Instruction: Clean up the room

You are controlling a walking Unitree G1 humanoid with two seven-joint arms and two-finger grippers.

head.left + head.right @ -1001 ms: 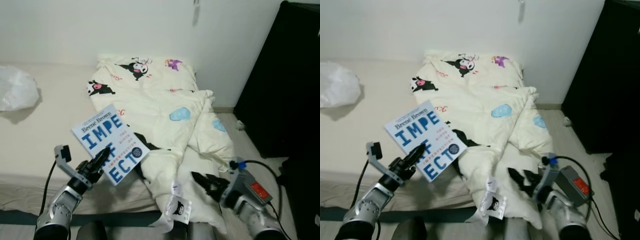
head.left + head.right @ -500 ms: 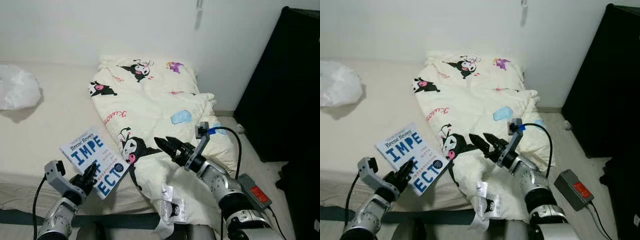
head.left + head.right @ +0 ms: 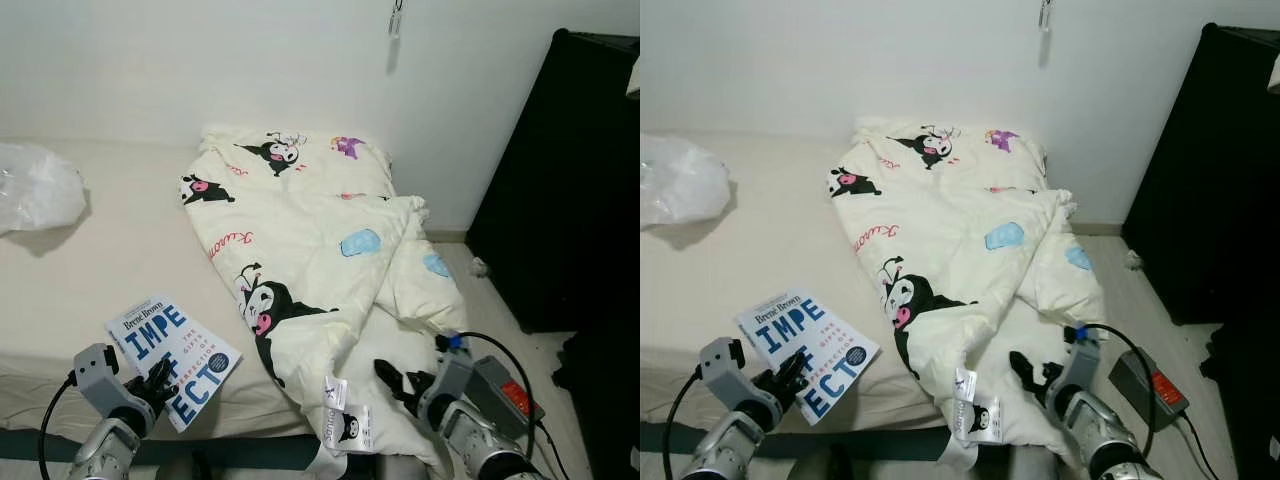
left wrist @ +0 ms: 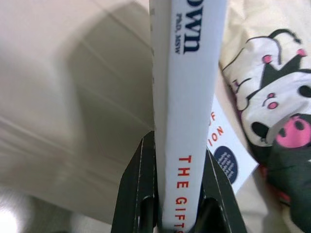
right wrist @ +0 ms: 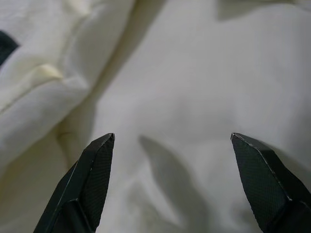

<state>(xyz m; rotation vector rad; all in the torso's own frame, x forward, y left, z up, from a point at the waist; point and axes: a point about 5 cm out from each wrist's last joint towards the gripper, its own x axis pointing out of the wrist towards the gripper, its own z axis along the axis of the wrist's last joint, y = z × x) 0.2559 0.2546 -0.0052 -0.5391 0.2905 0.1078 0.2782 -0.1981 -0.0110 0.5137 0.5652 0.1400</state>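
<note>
Left hand (image 4: 177, 194) clamped on book (image 3: 172, 358) spine, right hand (image 5: 172, 179) spread wide over cream duvet (image 3: 320, 260), possibly touching

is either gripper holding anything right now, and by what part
The left gripper clamps the white paperback book with blue lettering by its spine, at the near end. The right gripper is open over the cream cartoon-print duvet, holding nothing.

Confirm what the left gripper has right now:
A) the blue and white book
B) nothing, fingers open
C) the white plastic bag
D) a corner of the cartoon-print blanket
A: in the left wrist view the left gripper has its two black fingers pressed on either side of the blue and white book, which lies low over the bed beside the blanket.
</note>
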